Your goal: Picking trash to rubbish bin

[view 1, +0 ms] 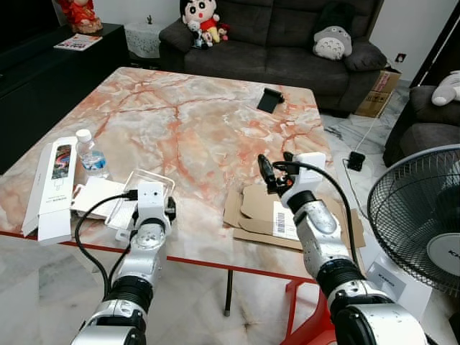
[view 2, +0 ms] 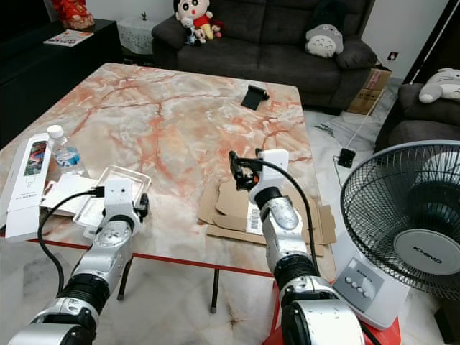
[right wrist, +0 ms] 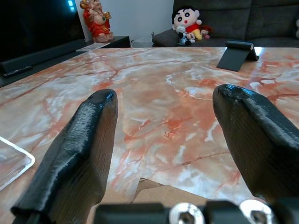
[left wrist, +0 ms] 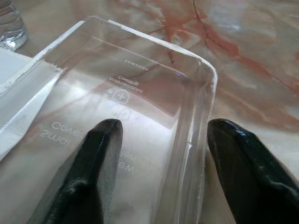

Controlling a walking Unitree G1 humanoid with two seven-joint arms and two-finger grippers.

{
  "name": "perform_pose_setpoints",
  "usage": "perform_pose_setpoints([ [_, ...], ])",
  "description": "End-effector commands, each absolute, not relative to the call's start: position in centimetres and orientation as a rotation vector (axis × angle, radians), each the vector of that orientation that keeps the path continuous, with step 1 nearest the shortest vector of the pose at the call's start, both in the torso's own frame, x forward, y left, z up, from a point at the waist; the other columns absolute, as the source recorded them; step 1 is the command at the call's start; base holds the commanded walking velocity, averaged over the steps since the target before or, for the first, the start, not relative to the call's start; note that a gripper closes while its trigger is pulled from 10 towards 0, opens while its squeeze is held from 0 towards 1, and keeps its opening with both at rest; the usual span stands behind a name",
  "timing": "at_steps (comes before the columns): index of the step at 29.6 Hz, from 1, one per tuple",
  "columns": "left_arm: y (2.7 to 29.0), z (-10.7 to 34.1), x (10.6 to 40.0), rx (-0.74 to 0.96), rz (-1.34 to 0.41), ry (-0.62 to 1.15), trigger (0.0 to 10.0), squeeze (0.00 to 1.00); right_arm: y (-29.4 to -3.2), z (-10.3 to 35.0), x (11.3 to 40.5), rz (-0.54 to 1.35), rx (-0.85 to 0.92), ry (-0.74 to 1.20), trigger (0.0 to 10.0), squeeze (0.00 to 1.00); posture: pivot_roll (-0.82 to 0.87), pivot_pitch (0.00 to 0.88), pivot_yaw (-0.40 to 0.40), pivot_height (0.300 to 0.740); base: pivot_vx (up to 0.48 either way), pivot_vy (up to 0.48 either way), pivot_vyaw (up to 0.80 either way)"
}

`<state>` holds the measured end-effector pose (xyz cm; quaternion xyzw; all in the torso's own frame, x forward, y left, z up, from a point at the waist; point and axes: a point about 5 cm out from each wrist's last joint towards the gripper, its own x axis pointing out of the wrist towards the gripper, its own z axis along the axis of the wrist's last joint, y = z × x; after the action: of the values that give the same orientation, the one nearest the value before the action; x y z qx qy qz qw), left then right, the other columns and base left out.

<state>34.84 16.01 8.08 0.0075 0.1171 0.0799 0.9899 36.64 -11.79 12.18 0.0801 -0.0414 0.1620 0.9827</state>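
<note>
Your left gripper (left wrist: 161, 154) sits low at the near left edge of the marble table (view 1: 194, 122), right at a clear plastic tray (left wrist: 140, 88). In the left wrist view its two black fingers (left wrist: 93, 163) are spread apart, one on each side of the tray's side wall: one finger is over the tray's floor, the other lies outside the wall. You cannot tell from these pictures whether either finger touches the plastic; the jaws are not clenched on it.

The tray is see-through and shallow, with rounded corners, a raised rim and faint mirrored lettering on its base. The pink-veined marble shows through it. It lies flat near the table's front edge, partly over a white sheet of paper (view 1: 97, 195). Just beyond that stands a small water bottle (view 1: 90, 154) with a white cap, and a long white box (view 1: 56, 187) lies along the table's left edge.

Your right gripper (view 1: 277, 172) is held above the table towards the near right side, over flattened brown cardboard (view 1: 251, 212) that bears a white label. Its fingers (right wrist: 79, 158) are parted and grasp nothing.

Further off, a small black stand (view 1: 269, 99) rests on the table's far side. A dark sofa (view 1: 287, 43) with soft toys stands beyond, and a floor fan (view 1: 420, 215) is to the right.
</note>
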Motion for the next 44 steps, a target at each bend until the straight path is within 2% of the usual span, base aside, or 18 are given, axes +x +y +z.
perform_pose_setpoints([
  [1,15.4,7.8,34.8,-0.003,0.142,0.260,0.0,0.00,-12.1,12.6,36.9,0.327,0.144,-0.087,10.0,0.00,-0.08,0.000,-0.104,0.740,0.000,0.000,0.00],
  [9,15.3,8.3,35.2,-0.022,0.126,0.268,0.0,0.00,-12.2,12.7,36.9,0.329,0.142,-0.085,10.0,0.00,-0.08,0.000,-0.105,0.740,0.000,0.000,0.00],
  [10,15.1,8.6,35.4,-0.017,0.117,0.263,10.0,0.00,-12.2,12.7,36.9,0.329,0.141,-0.084,10.0,0.00,-0.08,0.000,-0.105,0.740,0.000,0.000,0.00],
  [23,13.2,13.6,36.9,0.018,-0.027,0.137,10.0,0.00,-12.2,12.9,37.1,0.329,0.137,-0.087,10.0,0.00,-0.08,0.000,-0.104,0.740,0.000,0.000,0.00],
  [28,13.1,14.2,37.0,0.037,-0.027,0.141,10.0,0.00,-12.2,12.9,37.1,0.329,0.137,-0.086,10.0,0.00,-0.08,0.000,-0.104,0.740,0.000,0.000,0.00],
  [29,13.1,14.2,37.0,0.044,-0.023,0.146,10.0,0.59,-12.2,12.9,37.1,0.329,0.137,-0.086,10.0,0.00,-0.08,0.000,-0.103,0.740,0.000,0.000,0.00],
  [30,13.1,14.2,37.0,0.044,-0.023,0.146,10.0,0.59,-12.2,12.9,37.1,0.329,0.137,-0.086,10.0,0.00,-0.08,0.000,-0.103,0.740,0.000,0.000,0.00],
  [31,13.6,13.9,37.0,0.064,0.002,0.174,10.0,1.00,-12.2,12.8,37.1,0.329,0.137,-0.085,10.0,0.00,-0.08,0.000,-0.102,0.740,0.000,0.000,0.00],
  [42,14.2,13.2,36.7,0.103,0.041,0.252,10.0,1.00,-12.1,12.7,37.0,0.332,0.134,-0.079,10.0,0.00,-0.08,0.000,-0.098,0.740,0.000,0.000,0.00],
  [43,14.0,12.9,36.6,0.089,0.024,0.276,10.0,0.00,-12.1,12.7,37.0,0.335,0.134,-0.079,10.0,0.00,-0.08,0.000,-0.096,0.740,0.000,0.000,0.00],
  [44,14.0,12.9,36.6,0.089,0.024,0.276,10.0,0.00,-12.1,12.7,37.0,0.335,0.134,-0.079,10.0,0.00,-0.08,0.000,-0.096,0.740,0.000,0.000,0.00],
])
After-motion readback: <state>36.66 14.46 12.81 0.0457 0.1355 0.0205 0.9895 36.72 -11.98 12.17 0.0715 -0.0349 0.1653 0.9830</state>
